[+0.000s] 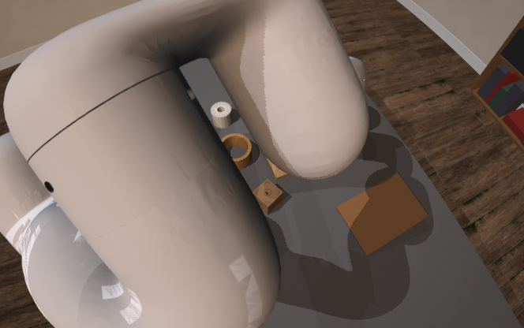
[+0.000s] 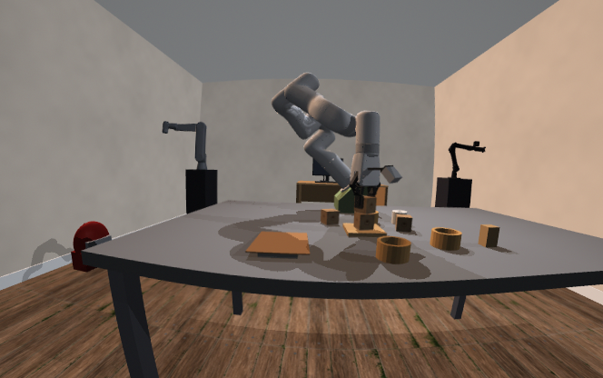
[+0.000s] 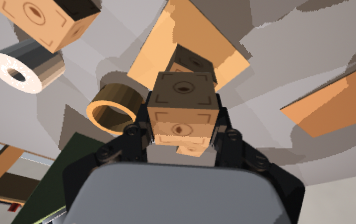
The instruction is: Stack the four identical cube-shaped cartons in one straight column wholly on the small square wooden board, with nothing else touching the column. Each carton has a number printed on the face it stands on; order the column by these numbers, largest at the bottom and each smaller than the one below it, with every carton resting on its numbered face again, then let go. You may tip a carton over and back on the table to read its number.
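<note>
Top view, sight of work: the arm covered most of the scene, hiding the hand, so this view alone could not show its grip.
Top view, spare carton: a carton [image 1: 268,195] [image 2: 330,217] sat at seven o'clock from the visible corner of the wooden board [image 1: 278,172] [image 2: 350,231] [image 3: 162,32].
Top view, containers: a wooden ring [image 1: 247,156] [image 3: 93,109] showed only tabletop inside; the white roll [image 1: 221,118] [image 2: 400,212] [image 3: 47,65] stood at eleven o'clock from it.
Exterior view, hand: the gripper [image 2: 367,198] [image 3: 183,103] was closed around the held carton [image 2: 368,204] [image 3: 183,95], directly over the base carton [image 2: 364,222] [image 3: 200,65], presumably to make the second layer.
Exterior view, contact: the two looked close, perhaps touching, though the distance made that unsure.
Exterior view, remaining cartons: one waited at nine o'clock, another [image 2: 403,223] at three, both off the board, leaving the column its own space.
Exterior view, containers: the near ring [image 2: 393,254] lay at four o'clock and the farther ring [image 2: 446,242] at three; their floors were out of sight.
Wrist view, grip: fingers flanked opposite sides, leaving the underside free for landing.
Wrist view, order: no number was readable, so the sequence could not be confirmed.
</note>
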Available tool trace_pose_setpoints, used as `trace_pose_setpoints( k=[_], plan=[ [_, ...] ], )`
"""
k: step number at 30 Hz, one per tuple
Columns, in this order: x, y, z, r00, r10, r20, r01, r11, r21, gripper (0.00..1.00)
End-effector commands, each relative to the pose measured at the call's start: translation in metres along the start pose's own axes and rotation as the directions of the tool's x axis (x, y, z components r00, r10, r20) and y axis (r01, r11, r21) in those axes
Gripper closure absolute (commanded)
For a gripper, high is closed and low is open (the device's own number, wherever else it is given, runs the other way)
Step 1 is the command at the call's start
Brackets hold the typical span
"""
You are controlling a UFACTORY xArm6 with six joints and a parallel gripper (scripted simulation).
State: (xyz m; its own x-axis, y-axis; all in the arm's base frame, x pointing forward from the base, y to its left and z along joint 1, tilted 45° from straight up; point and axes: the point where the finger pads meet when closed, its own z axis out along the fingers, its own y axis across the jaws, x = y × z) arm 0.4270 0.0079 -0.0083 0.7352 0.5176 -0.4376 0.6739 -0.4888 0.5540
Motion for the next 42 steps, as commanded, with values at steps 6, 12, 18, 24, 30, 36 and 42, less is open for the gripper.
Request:
trace_pose_setpoints(
  k=[6, 12, 18, 24, 30, 36, 42],
  plan=[
    [0.001, 0.001, -0.001, 1.000, 0.001, -0.003, -0.001, 1.000, -0.001, 0.00],
    [0.001, 0.001, -0.001, 1.000, 0.001, -0.003, -0.001, 1.000, -0.001, 0.00],
    [0.001, 0.001, -0.001, 1.000, 0.001, -0.003, -0.001, 1.000, -0.001, 0.00],
    [0.001, 0.001, -0.001, 1.000, 0.001, -0.003, -0.001, 1.000, -0.001, 0.00],
    [0.001, 0.001, -0.001, 1.000, 0.001, -0.003, -0.001, 1.000, -0.001, 0.00],
    [0.001, 0.001, -0.001, 1.000, 0.001, -0.003, -0.001, 1.000, -0.001, 0.00],
    [0.000, -0.001, -0.037, 1.000, 0.000, -0.004, 0.000, 1.000, 0.001, 0.00]
  ],
)
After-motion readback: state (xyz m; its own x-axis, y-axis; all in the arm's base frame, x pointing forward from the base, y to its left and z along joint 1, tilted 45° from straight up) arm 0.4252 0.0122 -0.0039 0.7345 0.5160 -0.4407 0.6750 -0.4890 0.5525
